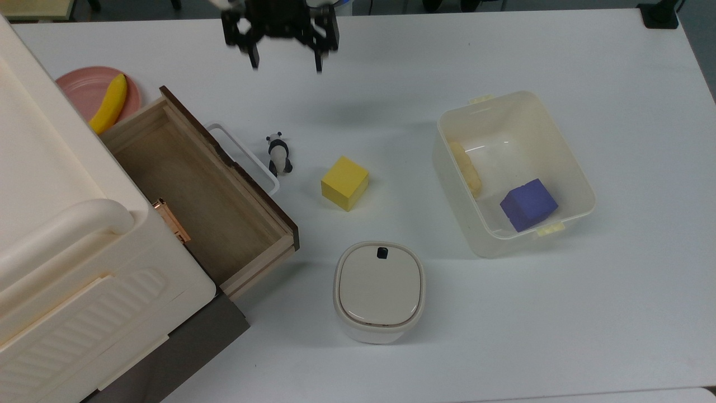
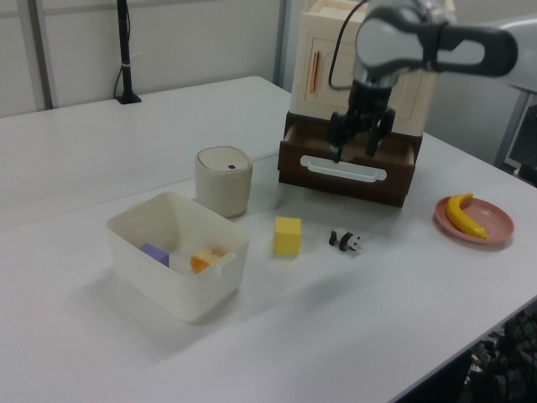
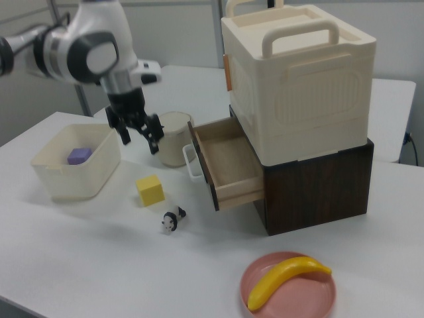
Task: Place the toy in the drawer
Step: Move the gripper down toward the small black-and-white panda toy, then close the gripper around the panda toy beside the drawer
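Black-and-white toy lay below wide-spread, empty fingers; needed centring, lowering straight, closing gently across its body.

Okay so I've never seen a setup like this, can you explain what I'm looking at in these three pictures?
It is one tabletop seen by three cameras: one from above, two from opposite sides. The dark pincer is the robot arm's gripper, open, holding nothing, up in the air. On the white table lie a panda toy, a yellow cube, a lidded cream pot and a plastic bin holding a purple cube. The wooden drawer stands pulled open beside the toy. A banana rests on a pink plate.
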`<state>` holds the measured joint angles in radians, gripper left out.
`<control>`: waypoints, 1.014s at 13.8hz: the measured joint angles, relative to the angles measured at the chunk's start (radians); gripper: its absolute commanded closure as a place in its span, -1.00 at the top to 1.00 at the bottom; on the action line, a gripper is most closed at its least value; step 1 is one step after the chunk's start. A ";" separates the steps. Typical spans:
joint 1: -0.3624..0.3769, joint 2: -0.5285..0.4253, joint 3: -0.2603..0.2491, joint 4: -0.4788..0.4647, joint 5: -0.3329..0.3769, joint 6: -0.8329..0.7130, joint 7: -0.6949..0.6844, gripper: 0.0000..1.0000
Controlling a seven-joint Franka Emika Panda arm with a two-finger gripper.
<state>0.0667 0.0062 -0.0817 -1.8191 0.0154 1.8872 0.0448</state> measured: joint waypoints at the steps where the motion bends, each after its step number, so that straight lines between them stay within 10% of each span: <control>1: 0.000 0.005 0.001 -0.067 -0.022 0.088 0.000 1.00; 14: -0.026 0.259 0.000 -0.154 -0.171 0.329 0.001 1.00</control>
<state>0.0405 0.2655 -0.0813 -1.9732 -0.1556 2.2165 0.0454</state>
